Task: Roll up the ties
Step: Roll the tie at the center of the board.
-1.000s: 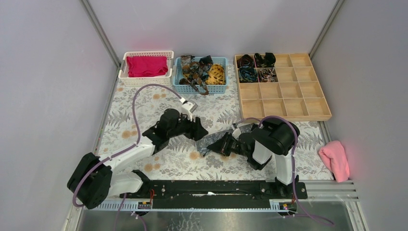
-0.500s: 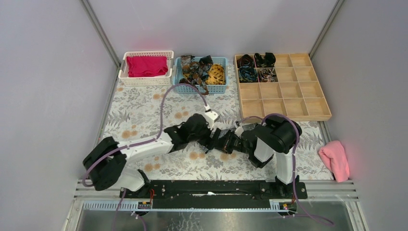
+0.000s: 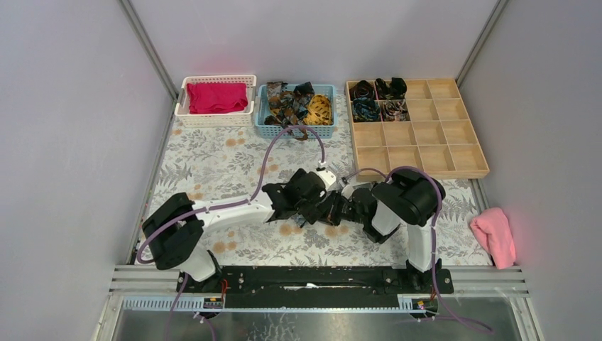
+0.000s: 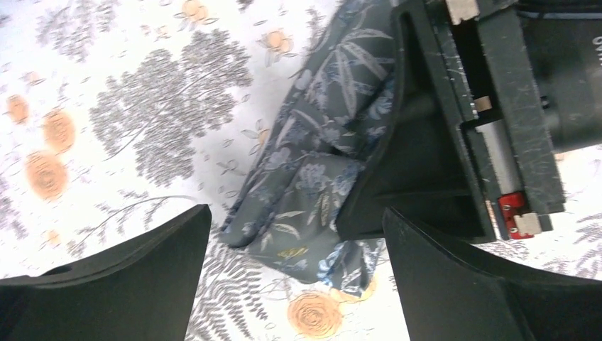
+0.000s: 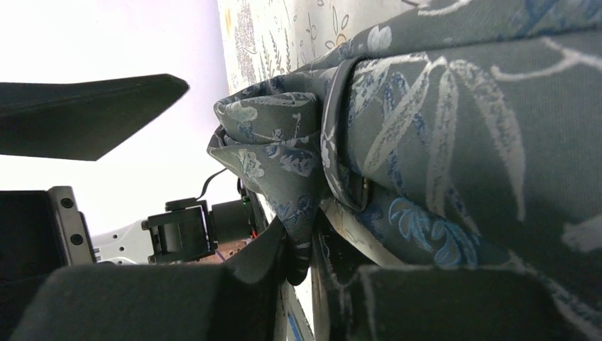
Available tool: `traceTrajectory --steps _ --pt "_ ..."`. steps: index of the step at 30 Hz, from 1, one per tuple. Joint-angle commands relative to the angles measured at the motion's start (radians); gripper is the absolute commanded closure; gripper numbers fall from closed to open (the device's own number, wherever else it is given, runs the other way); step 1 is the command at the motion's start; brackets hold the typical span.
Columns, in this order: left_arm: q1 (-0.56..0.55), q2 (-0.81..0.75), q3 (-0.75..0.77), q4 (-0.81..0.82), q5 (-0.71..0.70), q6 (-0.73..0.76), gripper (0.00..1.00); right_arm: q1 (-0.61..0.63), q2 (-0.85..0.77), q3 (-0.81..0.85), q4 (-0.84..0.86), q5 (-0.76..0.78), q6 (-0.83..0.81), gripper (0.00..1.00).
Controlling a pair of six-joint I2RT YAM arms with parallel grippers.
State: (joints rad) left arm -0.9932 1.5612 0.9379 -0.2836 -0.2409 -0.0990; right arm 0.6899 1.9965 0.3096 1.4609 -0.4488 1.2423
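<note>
A grey-blue leaf-patterned tie (image 4: 312, 177) lies partly folded on the floral mat at the centre; it fills the right wrist view (image 5: 426, 128). My right gripper (image 3: 339, 210) is shut on a fold of this tie, its fingers (image 4: 433, 163) pinching the cloth. My left gripper (image 3: 317, 207) is open, its fingers (image 4: 142, 277) straddling the tie's free end from above, close against the right gripper. More loose ties, one yellow-orange, fill the blue basket (image 3: 328, 131). Several coiled ties (image 3: 365, 108) sit in the wooden grid tray's back-left cells.
The wooden grid tray (image 3: 426, 153) stands at the back right. A white basket (image 3: 180, 108) with magenta cloth stands at the back left. A pink cloth (image 3: 495, 236) lies at the right edge. Purple cables arc over both arms.
My left arm has moved lower over the mat, and its gripper now sits over the tie beside the right gripper. The right gripper has stayed shut on the tie.
</note>
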Motion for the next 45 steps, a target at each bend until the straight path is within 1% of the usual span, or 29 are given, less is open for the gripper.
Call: traceTrajectory --steps 1,3,5,8,10,14,16,18,20,21,23,25,26,28,30,32,35,36,38,41,43,45 --pt "0.001 -0.049 0.040 -0.066 -0.135 0.037 0.01 -0.007 0.003 0.061 -0.132 -0.055 -0.064 0.86" --pt "0.005 -0.088 0.040 -0.048 -0.161 0.036 0.01 -0.007 -0.015 0.086 -0.207 -0.053 -0.098 0.87" --pt "0.010 -0.134 0.036 -0.033 -0.158 0.039 0.01 -0.009 -0.029 0.111 -0.282 -0.056 -0.129 0.87" --pt "0.021 -0.204 0.019 -0.003 -0.165 0.057 0.01 -0.012 -0.056 0.179 -0.440 -0.061 -0.196 0.87" --pt "0.046 -0.222 0.017 0.013 -0.126 0.074 0.01 -0.012 -0.061 0.248 -0.587 -0.061 -0.255 0.87" --pt "0.099 -0.202 0.051 -0.008 -0.026 0.132 0.02 -0.015 -0.052 0.344 -0.755 -0.082 -0.326 0.87" --pt "0.127 -0.194 0.064 -0.018 0.063 0.173 0.02 -0.016 -0.051 0.379 -0.827 -0.071 -0.366 0.87" --pt "0.153 -0.186 0.098 -0.045 0.083 0.198 0.02 -0.021 -0.052 0.418 -0.908 -0.059 -0.416 0.88" --pt "0.194 -0.192 0.133 -0.084 0.148 0.231 0.02 -0.029 -0.053 0.450 -0.978 -0.053 -0.461 0.88" --pt "0.218 -0.192 0.162 -0.109 0.208 0.248 0.02 -0.034 -0.051 0.461 -1.000 -0.056 -0.473 0.88" --pt "0.275 -0.178 0.236 -0.211 0.342 0.283 0.01 -0.041 -0.041 0.482 -1.015 -0.073 -0.480 0.88" --pt "0.323 -0.141 0.325 -0.324 0.425 0.313 0.01 -0.042 -0.026 0.499 -1.029 -0.089 -0.487 0.88" --pt "0.345 -0.122 0.361 -0.366 0.426 0.320 0.01 -0.042 -0.019 0.504 -1.029 -0.095 -0.485 0.88" --pt "0.381 -0.089 0.386 -0.391 0.421 0.327 0.01 -0.042 -0.005 0.515 -1.031 -0.105 -0.490 0.88" --pt "0.428 -0.045 0.391 -0.392 0.468 0.340 0.01 -0.041 0.004 0.522 -1.031 -0.114 -0.493 0.88" --pt "0.462 0.012 0.390 -0.376 0.477 0.344 0.01 -0.042 -0.002 0.531 -1.049 -0.115 -0.516 0.88" --pt "0.516 0.099 0.389 -0.342 0.532 0.339 0.03 -0.041 -0.033 0.526 -1.078 -0.085 -0.547 0.78" --pt "0.533 0.111 0.386 -0.321 0.538 0.326 0.03 -0.041 -0.045 0.525 -1.085 -0.079 -0.555 0.73" --pt "0.560 0.154 0.391 -0.307 0.546 0.298 0.04 -0.041 -0.062 0.525 -1.094 -0.079 -0.565 0.66" --pt "0.575 0.197 0.403 -0.311 0.524 0.262 0.11 -0.041 -0.088 0.522 -1.100 -0.075 -0.568 0.60" --pt "0.577 0.219 0.413 -0.311 0.525 0.240 0.21 -0.041 -0.100 0.523 -1.102 -0.078 -0.571 0.56" --pt "0.582 0.242 0.417 -0.312 0.519 0.223 0.29 -0.041 -0.114 0.525 -1.109 -0.077 -0.577 0.54"
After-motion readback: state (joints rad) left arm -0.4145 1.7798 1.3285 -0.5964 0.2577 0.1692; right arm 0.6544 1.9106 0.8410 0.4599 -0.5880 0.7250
